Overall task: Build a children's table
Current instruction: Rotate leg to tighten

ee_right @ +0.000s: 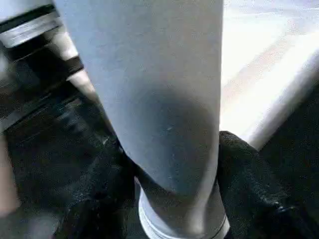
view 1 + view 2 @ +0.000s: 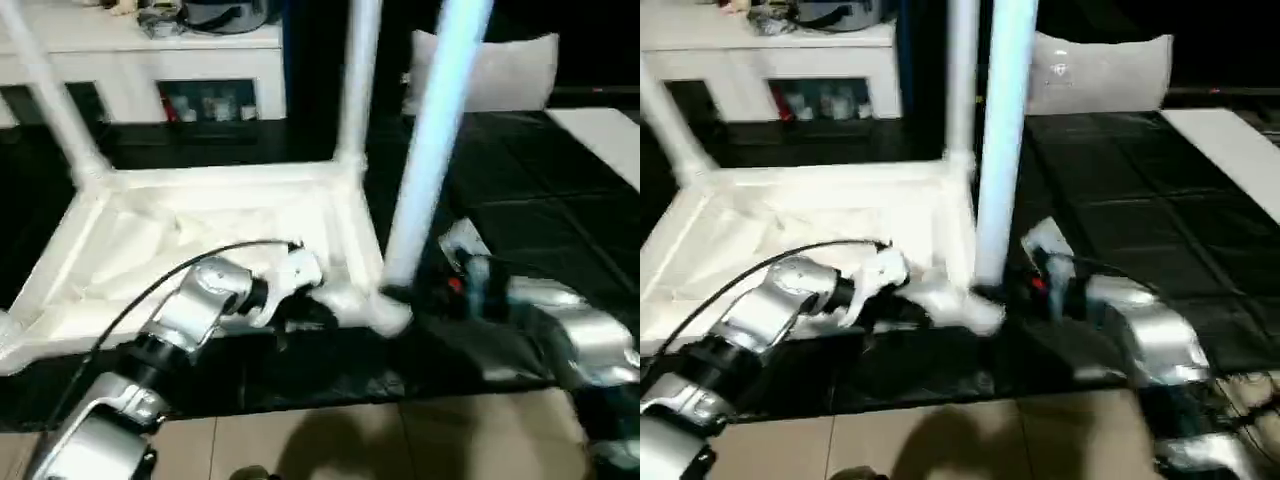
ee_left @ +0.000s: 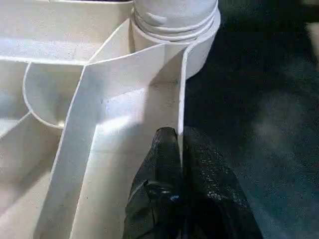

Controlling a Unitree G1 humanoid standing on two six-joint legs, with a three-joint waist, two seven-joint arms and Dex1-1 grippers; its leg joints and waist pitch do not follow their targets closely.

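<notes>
- Your children's table (image 2: 215, 225) lies upside down on the dark floor mat (image 2: 530, 190), with the ribbed underside of its square top facing up toward you.
- Two far legs already stand up from their corner sockets: one at the far left corner (image 2: 50, 95), leaning a little, and one at the far right corner (image 2: 357, 80).
- A third leg (image 2: 430, 150) rises at the near right corner, its lower end at the round corner socket (image 2: 385, 312).
- Your left claw (image 3: 180, 149) is clenched on the thin side wall of the tabletop (image 3: 180, 74) just beside that near right corner; one black finger (image 3: 162, 164) sits inside the wall and the other outside it.
- In the left wrist view you can see the threaded base of the leg (image 3: 174, 15) sitting in the socket right ahead of that claw.
- Your right claw (image 1: 169, 164) is wrapped around the lower part of the third leg (image 1: 149, 89), a black finger (image 1: 244, 174) on each side of the tube, touching it.
- Your right forearm (image 2: 560, 320) comes in low from the right over the mat; your left forearm (image 2: 190, 310) reaches over the table's near edge.
- Behind the table you have a white cabinet (image 2: 150, 60) with glass doors and a grey cushion (image 2: 500, 70) standing on the mat.
- Pale tiled floor (image 2: 350, 440) runs along the near edge of the mat.
</notes>
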